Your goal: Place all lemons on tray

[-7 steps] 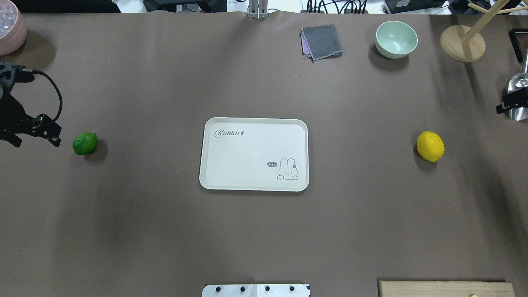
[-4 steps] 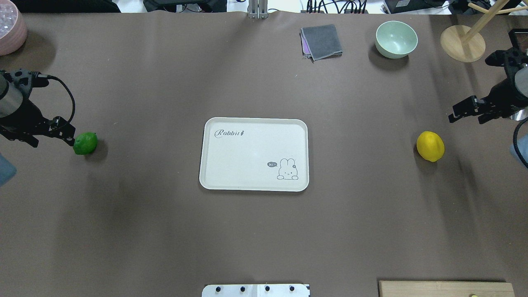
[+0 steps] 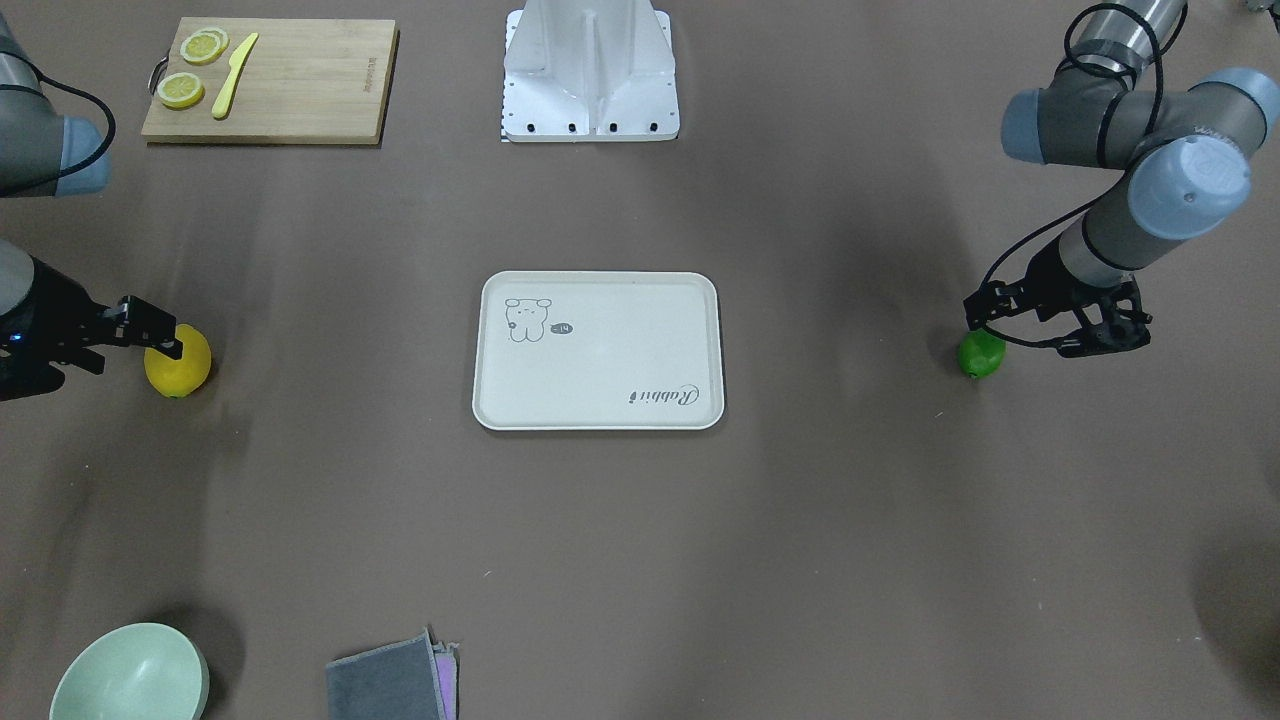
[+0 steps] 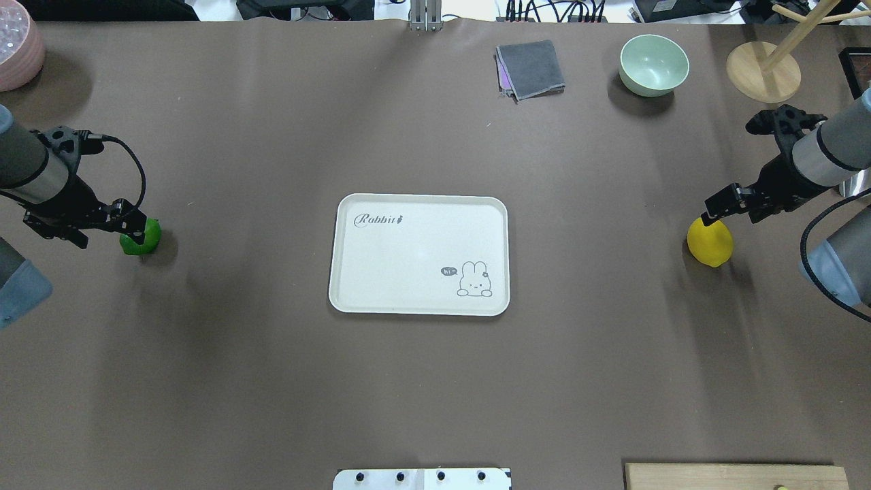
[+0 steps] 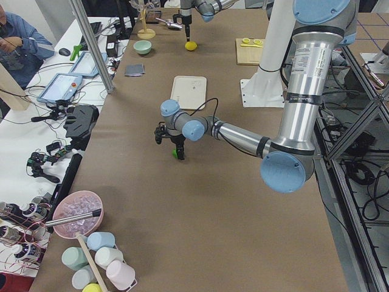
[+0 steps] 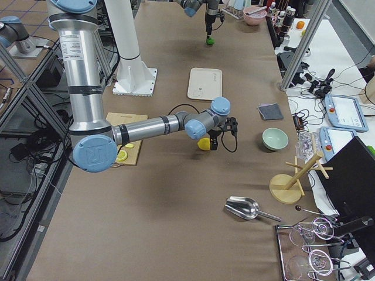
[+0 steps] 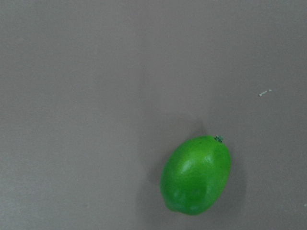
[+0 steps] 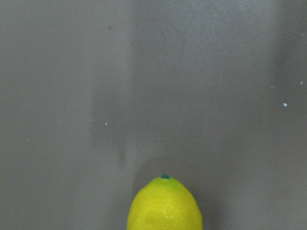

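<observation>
The green lemon [image 4: 143, 239] lies on the table at the left, also seen in the front view [image 3: 981, 356] and the left wrist view [image 7: 196, 175]. My left gripper [image 4: 112, 230] hovers open just above and beside it, one finger over its edge. The yellow lemon [image 4: 710, 243] lies at the right, also in the front view [image 3: 178, 362] and the right wrist view [image 8: 165, 206]. My right gripper [image 4: 733, 212] is open above its far side. The off-white tray [image 4: 418, 255] lies empty in the middle.
A wooden cutting board [image 3: 300, 85] with lemon slices and a yellow knife lies near the robot's base. A green bowl [image 4: 653, 64], a grey cloth [image 4: 531, 68], a wooden stand [image 4: 762, 71] and a pink bowl [image 4: 17, 47] stand along the far edge.
Both arms have moved inward. The left gripper went right until it reached the green lemon. The right gripper came in from the right edge and down to the yellow lemon.
</observation>
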